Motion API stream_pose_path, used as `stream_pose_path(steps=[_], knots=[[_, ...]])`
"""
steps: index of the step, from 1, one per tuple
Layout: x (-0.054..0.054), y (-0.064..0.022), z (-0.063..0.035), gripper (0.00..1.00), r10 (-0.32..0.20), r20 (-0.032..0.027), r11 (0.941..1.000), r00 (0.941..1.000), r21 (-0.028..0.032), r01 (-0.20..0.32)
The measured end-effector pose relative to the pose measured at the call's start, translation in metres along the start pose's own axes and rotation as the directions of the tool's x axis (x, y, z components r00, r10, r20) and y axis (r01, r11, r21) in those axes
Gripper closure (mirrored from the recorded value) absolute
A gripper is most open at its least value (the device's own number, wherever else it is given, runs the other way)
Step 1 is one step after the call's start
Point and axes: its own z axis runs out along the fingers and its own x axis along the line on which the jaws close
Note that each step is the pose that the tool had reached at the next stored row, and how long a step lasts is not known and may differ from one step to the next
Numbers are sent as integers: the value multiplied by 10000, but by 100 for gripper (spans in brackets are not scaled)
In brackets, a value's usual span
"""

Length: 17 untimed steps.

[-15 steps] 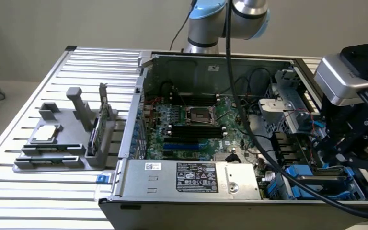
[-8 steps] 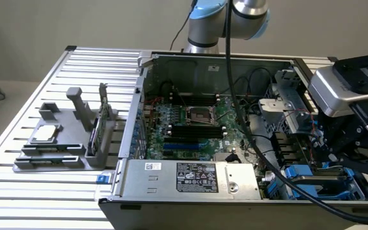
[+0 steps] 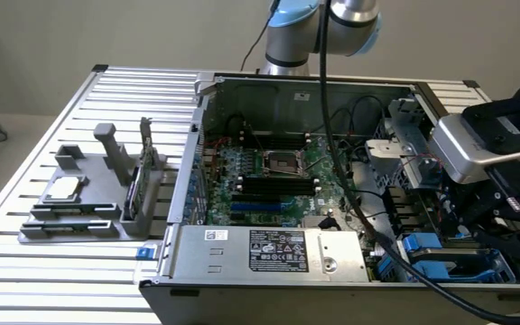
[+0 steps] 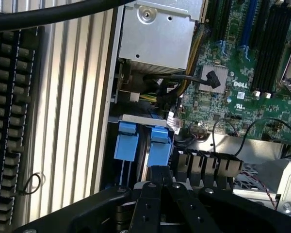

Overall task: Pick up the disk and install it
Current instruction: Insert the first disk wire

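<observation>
Down in the lower right of the exterior view, the robot's black two-fingered gripper [image 3: 504, 238] hangs over the drive bay corner of the open grey metal computer case [image 3: 190, 177]. The disk [image 4: 160, 144], a flat silver-grey hard drive in a blue plastic rail frame, stands on edge in that bay directly ahead of the fingertips. Its long axis seems to run away from them, deeper into the bay. The fingers are clenched together, tips just clear of the blue frame. They do not pinch it.
</observation>
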Motion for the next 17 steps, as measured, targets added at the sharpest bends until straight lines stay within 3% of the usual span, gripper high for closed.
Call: stream_pose_path(steps=[17], knots=[[29, 3, 307, 89, -811, 60, 9967, 9967, -21, 811]])
